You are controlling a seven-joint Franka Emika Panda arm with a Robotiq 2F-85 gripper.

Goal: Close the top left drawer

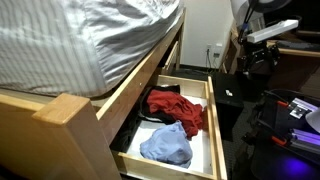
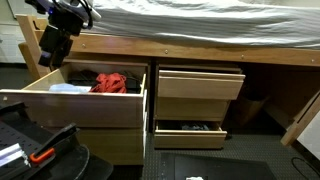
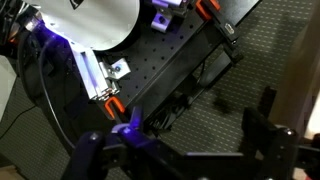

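The top left drawer [image 2: 75, 108] of light pine stands pulled out from under the bed, and it shows from above in an exterior view [image 1: 213, 120]. It holds a red cloth [image 1: 178, 108] and a light blue cloth [image 1: 166, 145]; the red cloth [image 2: 112, 82] also shows over the drawer's rim. My gripper [image 2: 50, 50] hangs in the air above the drawer's outer left corner, apart from it, and shows at the upper right in an exterior view [image 1: 262, 60]. In the wrist view the gripper [image 3: 185, 150] is open and empty over dark carpet.
A second column of drawers [image 2: 200, 82] stands to the right, its lowest drawer [image 2: 190, 130] slightly open. A black perforated plate with equipment [image 3: 170, 60] stands raised above the floor in front of the bed [image 2: 40, 150]. The mattress [image 1: 80, 35] sits inside the frame.
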